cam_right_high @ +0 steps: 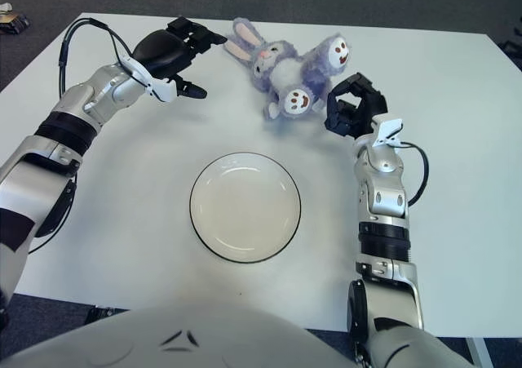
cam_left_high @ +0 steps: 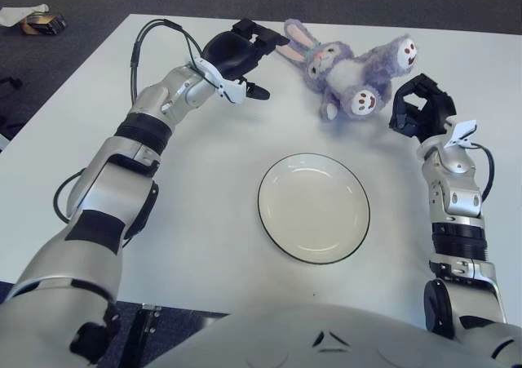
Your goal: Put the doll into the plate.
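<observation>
Nearby, doll flanked by hands.

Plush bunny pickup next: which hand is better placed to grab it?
Probably the left hand: its open fingers sit right beside the plush bunny's ears. The right hand shows just off the bunny's feet, closed now, but it could assist.

You could make out the small box on the floor, nearly cut off in the right eye view, but not the doll's underside.
</observation>
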Controlling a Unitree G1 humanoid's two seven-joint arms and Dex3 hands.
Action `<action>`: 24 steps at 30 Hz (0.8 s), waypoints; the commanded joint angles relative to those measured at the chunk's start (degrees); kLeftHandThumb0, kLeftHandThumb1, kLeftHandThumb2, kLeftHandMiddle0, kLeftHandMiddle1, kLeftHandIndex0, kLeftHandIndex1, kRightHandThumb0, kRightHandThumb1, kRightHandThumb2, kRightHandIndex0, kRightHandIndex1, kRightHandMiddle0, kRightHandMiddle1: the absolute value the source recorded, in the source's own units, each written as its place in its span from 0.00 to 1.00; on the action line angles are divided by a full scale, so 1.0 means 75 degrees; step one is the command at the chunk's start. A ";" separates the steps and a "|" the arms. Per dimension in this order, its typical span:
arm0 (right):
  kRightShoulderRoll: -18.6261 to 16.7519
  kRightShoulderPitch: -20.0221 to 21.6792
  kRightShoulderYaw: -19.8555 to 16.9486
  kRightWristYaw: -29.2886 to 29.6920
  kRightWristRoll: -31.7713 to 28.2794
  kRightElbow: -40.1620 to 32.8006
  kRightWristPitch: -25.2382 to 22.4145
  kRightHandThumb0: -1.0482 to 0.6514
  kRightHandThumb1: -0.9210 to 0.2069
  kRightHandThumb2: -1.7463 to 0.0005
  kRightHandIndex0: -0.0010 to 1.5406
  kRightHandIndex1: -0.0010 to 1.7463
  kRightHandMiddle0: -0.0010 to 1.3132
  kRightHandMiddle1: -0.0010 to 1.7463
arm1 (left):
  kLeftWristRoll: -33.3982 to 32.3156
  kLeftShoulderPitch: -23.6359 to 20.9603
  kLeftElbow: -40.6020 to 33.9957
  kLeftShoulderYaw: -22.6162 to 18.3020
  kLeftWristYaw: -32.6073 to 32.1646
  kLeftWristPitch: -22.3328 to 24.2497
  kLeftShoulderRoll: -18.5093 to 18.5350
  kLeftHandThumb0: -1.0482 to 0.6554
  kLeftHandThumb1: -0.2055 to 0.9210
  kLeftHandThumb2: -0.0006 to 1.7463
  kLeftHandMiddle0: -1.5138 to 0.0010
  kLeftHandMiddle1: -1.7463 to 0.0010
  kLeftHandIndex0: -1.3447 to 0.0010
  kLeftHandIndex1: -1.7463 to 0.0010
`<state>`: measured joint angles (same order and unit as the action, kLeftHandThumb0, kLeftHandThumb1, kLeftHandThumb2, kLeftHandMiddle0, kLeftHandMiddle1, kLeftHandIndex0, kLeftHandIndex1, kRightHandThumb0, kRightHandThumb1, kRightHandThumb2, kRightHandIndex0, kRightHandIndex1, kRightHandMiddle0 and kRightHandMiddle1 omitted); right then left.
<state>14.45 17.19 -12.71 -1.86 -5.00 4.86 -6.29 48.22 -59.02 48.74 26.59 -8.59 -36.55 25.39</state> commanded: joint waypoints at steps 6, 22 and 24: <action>0.0016 0.0143 0.0060 0.0117 0.0150 0.0308 0.0201 0.36 0.40 0.36 0.58 1.00 0.37 1.00 | 0.0610 -0.0585 0.0890 0.0631 -0.1089 -0.0315 -0.0065 0.06 1.00 0.15 1.00 1.00 1.00 1.00; -0.0191 -0.0015 0.0124 0.0153 0.0172 -0.0015 0.0173 0.36 0.40 0.36 0.63 1.00 0.38 1.00 | 0.1179 -0.1145 0.1808 0.1449 -0.2229 -0.0036 -0.0535 0.00 0.96 0.09 1.00 1.00 1.00 1.00; -0.0185 -0.0011 0.0127 0.0135 0.0172 -0.0019 0.0124 0.36 0.40 0.36 0.62 1.00 0.38 1.00 | 0.1302 -0.1210 0.1871 0.1560 -0.2404 0.0098 -0.0604 0.00 0.95 0.09 1.00 1.00 0.99 1.00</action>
<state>12.96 17.10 -11.62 -1.03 -3.77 5.34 -5.66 56.70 -65.64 61.90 36.88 -24.52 -37.25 21.54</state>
